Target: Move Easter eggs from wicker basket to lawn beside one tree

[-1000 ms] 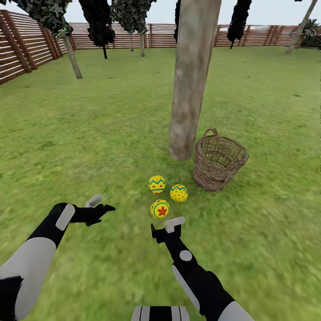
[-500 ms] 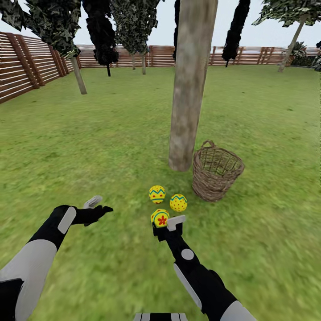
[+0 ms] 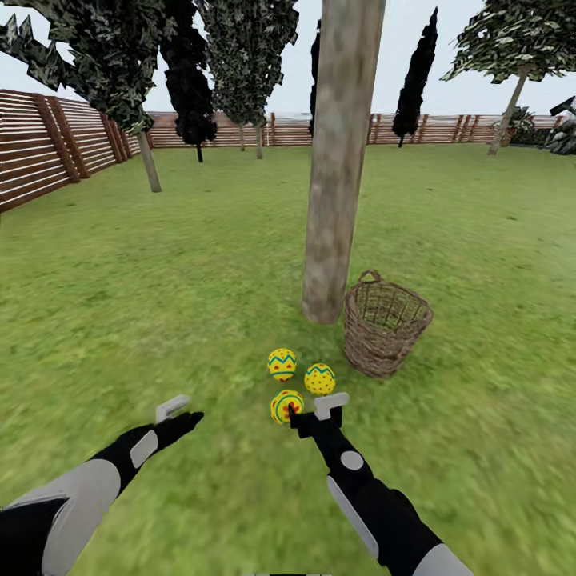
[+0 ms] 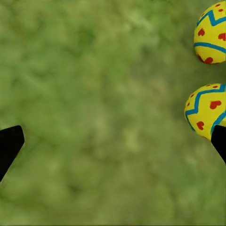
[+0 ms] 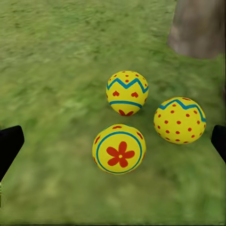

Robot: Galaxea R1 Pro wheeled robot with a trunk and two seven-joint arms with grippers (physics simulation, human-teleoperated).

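Both the right tool (image 3: 318, 413) and the left tool (image 3: 179, 412) hang spread and empty, the three Easter eggs (image 5: 119, 149) lying on the lawn (image 3: 160, 280) just ahead of the right one, near the tree (image 3: 336, 160); round, hard-looking, probably slippery, so grip across the middle.

Dark cypresses (image 3: 414, 76) (narrow, near black) stand before the slatted fence (image 3: 40, 156).

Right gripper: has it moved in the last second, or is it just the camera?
Yes. The camera shifted too, but the right gripper has advanced toward the tree: earlier short of the flower egg, now level with it.
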